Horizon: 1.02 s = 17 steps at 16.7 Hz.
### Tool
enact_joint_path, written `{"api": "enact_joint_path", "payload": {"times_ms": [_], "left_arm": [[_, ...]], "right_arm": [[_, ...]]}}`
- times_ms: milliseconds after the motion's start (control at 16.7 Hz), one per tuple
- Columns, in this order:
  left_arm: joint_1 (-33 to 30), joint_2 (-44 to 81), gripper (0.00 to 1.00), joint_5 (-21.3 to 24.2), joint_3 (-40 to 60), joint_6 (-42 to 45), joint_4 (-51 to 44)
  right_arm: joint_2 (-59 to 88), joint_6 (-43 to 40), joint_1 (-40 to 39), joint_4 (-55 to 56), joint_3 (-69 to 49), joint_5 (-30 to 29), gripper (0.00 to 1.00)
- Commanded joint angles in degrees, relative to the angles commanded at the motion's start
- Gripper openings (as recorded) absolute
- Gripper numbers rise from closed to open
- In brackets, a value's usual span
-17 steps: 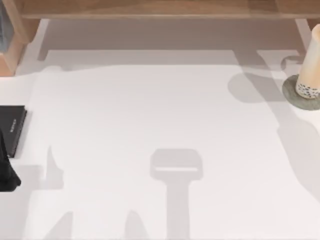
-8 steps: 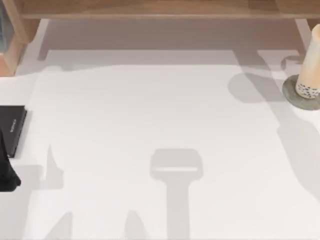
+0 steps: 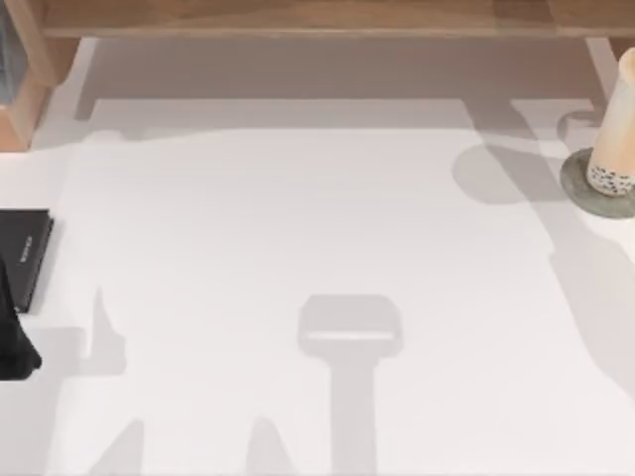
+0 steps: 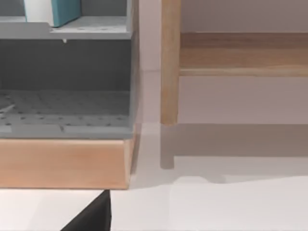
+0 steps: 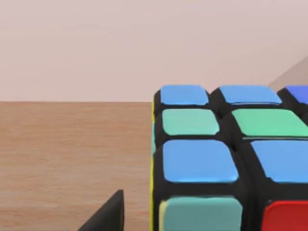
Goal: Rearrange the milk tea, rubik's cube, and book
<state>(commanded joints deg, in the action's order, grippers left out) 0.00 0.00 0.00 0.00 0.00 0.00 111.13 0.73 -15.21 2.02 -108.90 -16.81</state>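
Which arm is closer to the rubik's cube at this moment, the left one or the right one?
The right. In its wrist view the rubik's cube looms directly ahead on a wooden surface. The left arm sits at the table's left edge, its wrist view facing a grey shelf holding the book.

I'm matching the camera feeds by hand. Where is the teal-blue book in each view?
Top view: the wooden cabinet that holds it is at the upper left corner.
Left wrist view: the book stands on the upper grey shelf inside that cabinet.
Right wrist view: this one faces the rubik's cube on a wooden surface.
Shared landmark: the wooden cabinet, in the top and left wrist views.
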Motion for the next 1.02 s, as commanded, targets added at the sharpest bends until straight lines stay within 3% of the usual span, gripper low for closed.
{"api": "enact_joint_path", "payload": {"times_ms": [420, 1020], "left_arm": [[0.0, 0.0, 1.0, 0.0, 0.0, 0.0, 0.0], [0.0, 0.0, 1.0, 0.0, 0.0, 0.0, 0.0]], "right_arm": [[-0.26, 0.01, -0.21, 0.09, 0.22, -0.03, 1.0], [-6.98, 0.04, -1.42, 2.19, 9.15, -1.15, 1.0]]}}
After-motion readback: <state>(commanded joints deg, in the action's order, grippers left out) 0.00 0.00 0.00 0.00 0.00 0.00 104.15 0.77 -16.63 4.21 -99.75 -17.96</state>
